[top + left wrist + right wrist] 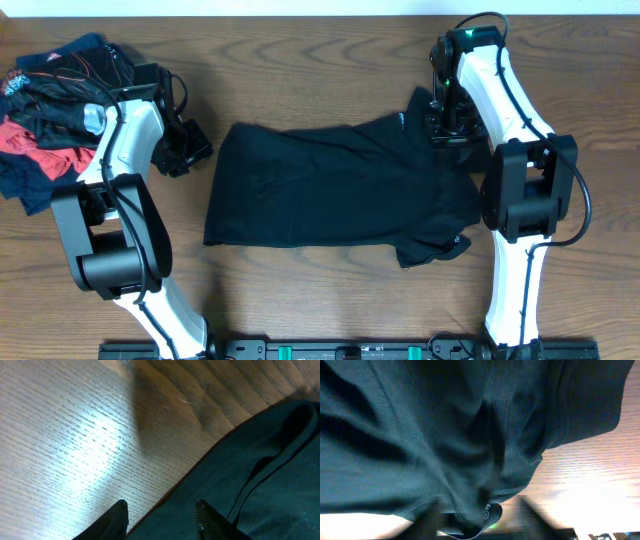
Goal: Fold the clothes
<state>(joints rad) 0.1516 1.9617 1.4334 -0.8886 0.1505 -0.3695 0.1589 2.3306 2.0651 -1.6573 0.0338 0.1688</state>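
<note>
A large black T-shirt [330, 190] lies spread flat in the middle of the table. Its right sleeves are bunched at the upper right and lower right. My left gripper [190, 150] is by the shirt's left edge. In the left wrist view it is open [162, 517], and the shirt's edge [240, 475] runs between the fingertips. My right gripper [445, 125] is over the shirt's upper right sleeve. In the right wrist view its blurred fingers [479, 515] stand apart, with a fold of black cloth [445, 435] bearing a small white logo between them.
A pile of other clothes [50, 110], black, red and navy, sits at the table's far left corner behind the left arm. Bare wooden table [300, 80] surrounds the shirt. The arms' base rail [350, 350] runs along the front edge.
</note>
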